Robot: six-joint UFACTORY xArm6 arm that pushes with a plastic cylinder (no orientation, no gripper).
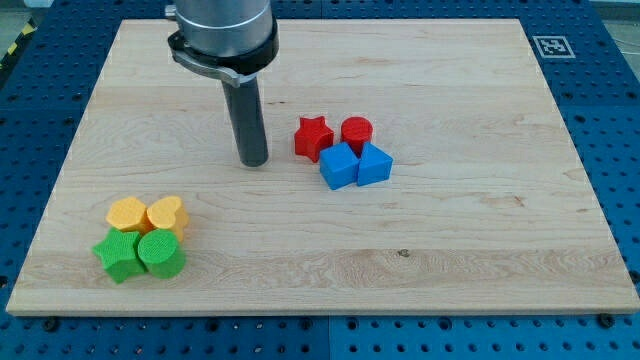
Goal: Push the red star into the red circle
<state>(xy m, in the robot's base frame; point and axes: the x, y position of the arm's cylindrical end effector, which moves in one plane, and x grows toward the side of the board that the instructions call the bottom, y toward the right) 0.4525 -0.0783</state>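
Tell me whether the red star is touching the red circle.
Cannot tell for sure: the red star and red circle sit side by side, with at most a sliver between.

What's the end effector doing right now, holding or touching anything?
No gripper: my tip holds nothing.
It sits on the board, left of the red star, apart from it, touching no block.
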